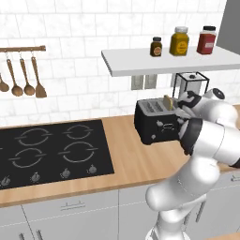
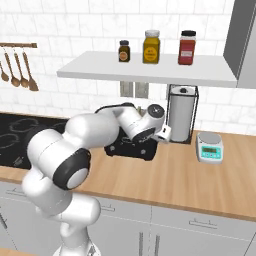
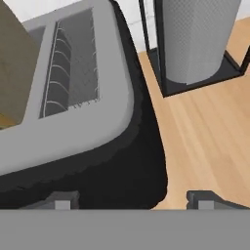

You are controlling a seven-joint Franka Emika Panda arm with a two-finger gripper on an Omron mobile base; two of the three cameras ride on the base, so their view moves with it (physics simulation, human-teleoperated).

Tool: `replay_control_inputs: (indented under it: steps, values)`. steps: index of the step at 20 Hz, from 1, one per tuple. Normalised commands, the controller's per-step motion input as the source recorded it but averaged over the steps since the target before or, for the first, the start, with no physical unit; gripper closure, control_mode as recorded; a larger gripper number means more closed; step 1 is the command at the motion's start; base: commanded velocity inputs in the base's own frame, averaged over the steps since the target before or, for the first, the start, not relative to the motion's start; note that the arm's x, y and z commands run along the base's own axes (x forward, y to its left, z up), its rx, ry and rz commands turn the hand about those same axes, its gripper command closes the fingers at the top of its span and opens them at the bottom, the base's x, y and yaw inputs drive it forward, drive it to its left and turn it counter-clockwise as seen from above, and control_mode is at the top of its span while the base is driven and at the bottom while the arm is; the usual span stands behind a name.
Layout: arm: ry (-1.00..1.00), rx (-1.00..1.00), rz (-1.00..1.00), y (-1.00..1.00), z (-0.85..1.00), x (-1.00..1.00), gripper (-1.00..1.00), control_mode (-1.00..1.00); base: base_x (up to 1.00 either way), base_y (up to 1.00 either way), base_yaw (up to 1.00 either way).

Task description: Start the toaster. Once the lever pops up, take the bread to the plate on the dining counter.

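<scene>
The black boxy toaster point(image 1: 154, 123) with grey slotted top stands on the light-wood wall counter point(image 1: 131, 159), near its back edge, between the black hob point(image 1: 51, 147) and the black wire stand with a grey paper roll point(image 2: 181, 114). A thin golden-brown bread slice point(image 1: 168, 102) stands upright in one slot. The two-finger gripper point(image 3: 132, 199) hangs over the toaster's right end, fingers wide apart and holding nothing; one dark fingertip point(image 3: 62, 199) is above the toaster body.
</scene>
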Motion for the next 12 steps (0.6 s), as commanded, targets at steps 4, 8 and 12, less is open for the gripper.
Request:
replay_control_inputs:
  steps: [4, 8, 12]
  values:
    - [-0.13, 0.0, -0.01, 0.09, -0.1, -0.7, -1.0, -1.0, 0.0, 0.0, 0.0]
    - [-0.08, 0.0, -0.02, 0.02, -0.07, -0.58, -1.0, -1.0, 0.0, 0.0, 0.0]
    - [0.0, 0.0, -0.02, 0.01, -0.35, -0.16, -1.0, -1.0, 0.0, 0.0, 0.0]
